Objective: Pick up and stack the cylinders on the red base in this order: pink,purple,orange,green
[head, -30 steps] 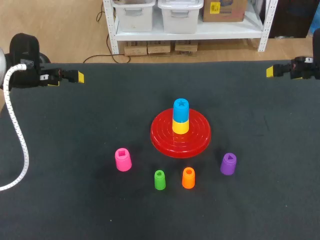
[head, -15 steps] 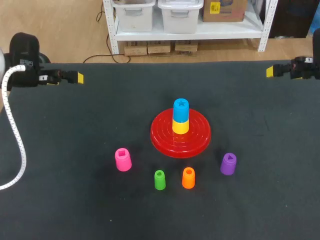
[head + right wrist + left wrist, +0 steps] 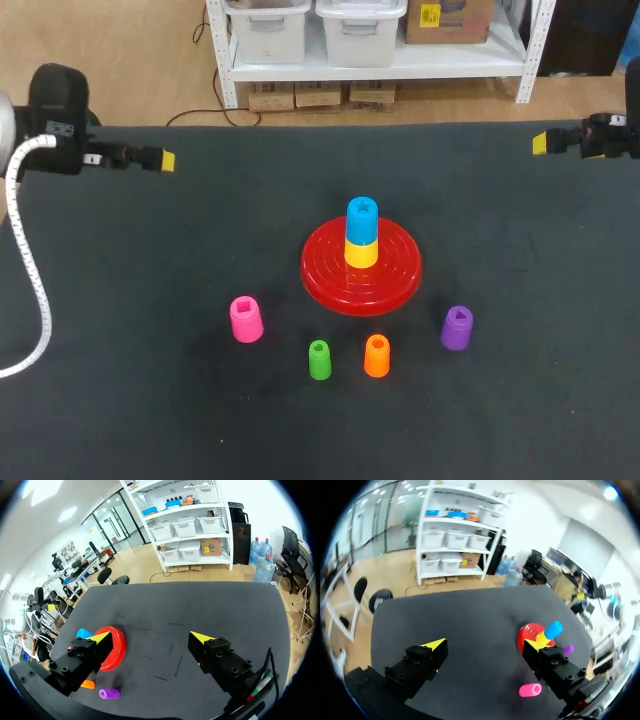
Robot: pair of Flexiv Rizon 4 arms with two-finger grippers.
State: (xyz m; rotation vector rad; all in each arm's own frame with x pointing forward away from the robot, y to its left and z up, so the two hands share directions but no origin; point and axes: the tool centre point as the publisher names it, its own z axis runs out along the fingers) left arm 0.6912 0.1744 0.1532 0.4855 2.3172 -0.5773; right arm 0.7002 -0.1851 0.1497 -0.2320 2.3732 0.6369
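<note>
The left end effector (image 3: 166, 160) has moved a little inward from the far left edge of the dark tabletop (image 3: 140, 410), toward the middle, while the right end effector (image 3: 541, 143) has kept its place at the far right edge. I judge this as the start of the first reach, so the stacking itself is not yet begun. Both end effectors are released, the fingers spread wide with nothing between them. The pink plastic cylinder (image 3: 246, 319), first in the order, stands on the tabletop on the near left side of the round red plastic base (image 3: 398, 280), apart from it. It is upright – its long axis is vertical and the top with the square hole points up. The green cylinder (image 3: 319, 360), the orange cylinder (image 3: 377, 355) and the purple cylinder (image 3: 456, 327) also stand upright in a loose row in front of the base, none touching another. On the middle of the base a blue cylinder (image 3: 361, 214) already sits on a yellow cylinder (image 3: 361, 252).
</note>
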